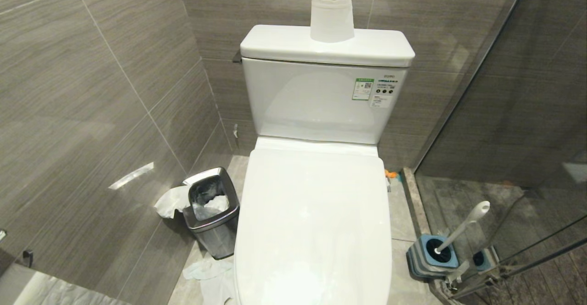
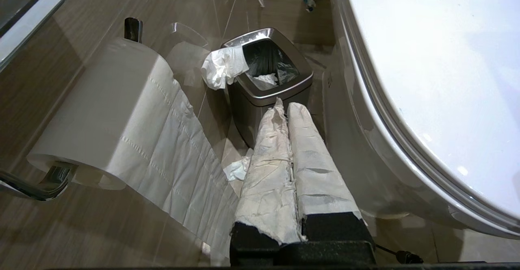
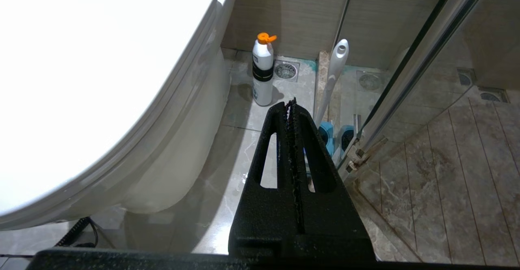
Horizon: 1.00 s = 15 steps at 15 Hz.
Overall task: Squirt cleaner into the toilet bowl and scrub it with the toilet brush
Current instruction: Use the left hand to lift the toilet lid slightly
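The toilet brush [image 3: 335,73] leans in its holder [image 1: 431,254] just beyond the right gripper [image 3: 291,105]; both grippers are closed, holding nothing, so the right arm is nearer.

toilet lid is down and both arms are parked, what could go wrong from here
1. The toilet lid is shut over the bowl, so any squirt now would likely land on the lid.
2. The toilet brush leans in its holder against the glass door; a careless pull might tip the holder.
3. The bottle stands close beside the toilet, tight for the right gripper.
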### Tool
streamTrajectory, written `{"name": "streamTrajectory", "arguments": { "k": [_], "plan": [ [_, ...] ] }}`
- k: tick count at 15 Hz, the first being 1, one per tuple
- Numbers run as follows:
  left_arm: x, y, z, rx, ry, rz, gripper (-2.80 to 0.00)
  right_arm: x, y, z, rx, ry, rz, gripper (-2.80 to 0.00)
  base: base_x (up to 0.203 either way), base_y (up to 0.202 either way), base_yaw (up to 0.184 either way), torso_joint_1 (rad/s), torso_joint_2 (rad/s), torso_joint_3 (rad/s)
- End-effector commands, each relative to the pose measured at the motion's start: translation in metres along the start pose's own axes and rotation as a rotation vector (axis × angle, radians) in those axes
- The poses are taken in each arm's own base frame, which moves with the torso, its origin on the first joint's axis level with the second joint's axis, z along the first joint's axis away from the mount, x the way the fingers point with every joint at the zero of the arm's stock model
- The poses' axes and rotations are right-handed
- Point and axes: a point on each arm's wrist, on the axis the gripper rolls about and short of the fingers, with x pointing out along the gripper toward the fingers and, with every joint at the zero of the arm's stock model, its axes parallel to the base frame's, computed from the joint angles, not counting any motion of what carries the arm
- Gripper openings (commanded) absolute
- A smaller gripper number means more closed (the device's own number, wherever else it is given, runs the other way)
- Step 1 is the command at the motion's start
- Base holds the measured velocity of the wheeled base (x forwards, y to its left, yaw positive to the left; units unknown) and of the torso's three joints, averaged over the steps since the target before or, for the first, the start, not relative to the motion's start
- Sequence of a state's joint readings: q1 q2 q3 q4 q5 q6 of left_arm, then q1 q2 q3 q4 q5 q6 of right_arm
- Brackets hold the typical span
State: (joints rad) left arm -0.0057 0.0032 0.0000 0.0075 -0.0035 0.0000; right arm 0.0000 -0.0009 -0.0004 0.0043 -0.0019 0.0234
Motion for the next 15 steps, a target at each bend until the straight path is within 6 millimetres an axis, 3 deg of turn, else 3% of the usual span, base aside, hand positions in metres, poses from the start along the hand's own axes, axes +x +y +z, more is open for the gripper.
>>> {"name": "streamTrajectory", "arguments": {
  "k": [1,15],
  "plan": [
    [0.0002,0.0000,-0.0009,0.000,0.003,0.000,-2.80,0.0001,0.0000,0.0000,0.001,0.001,0.000,-2.80,0.000,0.000,0.000,0.000,0.00,0.000],
    [0.0002,0.0000,-0.0009,-0.001,0.003,0.000,-2.80,0.0001,0.0000,0.0000,0.000,0.001,0.000,-2.80,0.000,0.000,0.000,0.000,0.00,0.000]
  ]
}}
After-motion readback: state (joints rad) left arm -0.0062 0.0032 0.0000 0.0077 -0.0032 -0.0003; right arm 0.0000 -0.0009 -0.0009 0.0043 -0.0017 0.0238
